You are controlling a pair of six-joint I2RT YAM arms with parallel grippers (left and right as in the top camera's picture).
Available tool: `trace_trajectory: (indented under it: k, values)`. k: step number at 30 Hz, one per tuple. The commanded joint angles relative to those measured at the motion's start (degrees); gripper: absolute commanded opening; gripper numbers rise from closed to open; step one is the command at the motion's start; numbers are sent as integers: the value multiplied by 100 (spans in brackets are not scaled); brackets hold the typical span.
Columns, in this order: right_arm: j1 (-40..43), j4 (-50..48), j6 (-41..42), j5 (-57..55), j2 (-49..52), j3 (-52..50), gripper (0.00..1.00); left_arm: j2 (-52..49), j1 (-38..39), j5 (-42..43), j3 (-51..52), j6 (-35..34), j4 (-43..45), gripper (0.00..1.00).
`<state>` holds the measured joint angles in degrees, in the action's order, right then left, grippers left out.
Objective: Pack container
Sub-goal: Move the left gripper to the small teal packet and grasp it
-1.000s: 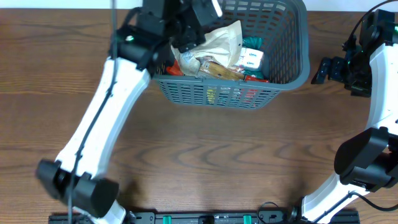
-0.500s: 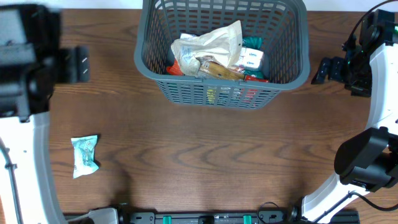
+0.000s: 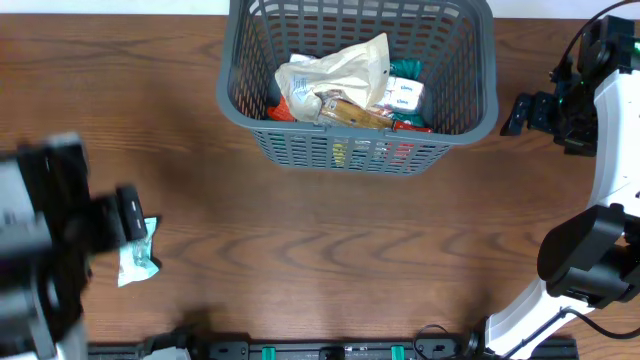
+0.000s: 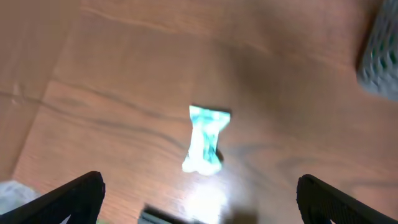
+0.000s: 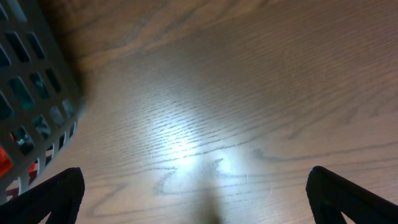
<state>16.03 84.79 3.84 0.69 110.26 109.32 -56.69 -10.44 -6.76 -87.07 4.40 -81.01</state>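
Left tool [image 4: 205,200] spread wide, empty, above teal packet [image 4: 204,139] near left edge of table [image 3: 330,260]. Right tool [image 5: 199,198] spread wide, empty. Container [image 3: 472,100] at far edge, holding packets.

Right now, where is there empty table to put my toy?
Bare wood stretches in front of the container, from the teal packet across to the right arm. Crowded: inside the container, and by the left gripper.

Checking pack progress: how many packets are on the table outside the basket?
1. A teal packet lies on the table's left side, well clear of the basket. Others could be hidden under the left arm.
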Motion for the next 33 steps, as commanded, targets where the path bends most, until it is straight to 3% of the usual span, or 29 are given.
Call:
trace_trajectory:
  k: [1, 7, 13, 24, 33]
  values:
    - [-87, 0, -68, 48, 76, -4, 99, 632, -26, 120, 765, -85, -22, 98]
    - [-251, -13, -70, 90, 76, -4, 99, 855, -26, 442, 2031, -238, 164, 99]
    - [-472, -59, -98, 83, 76, -4, 99, 313, -28, 459, 2828, -275, 984, 98]
    - [-376, -83, -94, -4, 76, -4, 99, -905, -186, 466, 3515, -278, 2557, 99]
    - [-249, -157, -94, -66, 76, -4, 99, -1331, -621, 485, 3558, -262, 2483, 99]
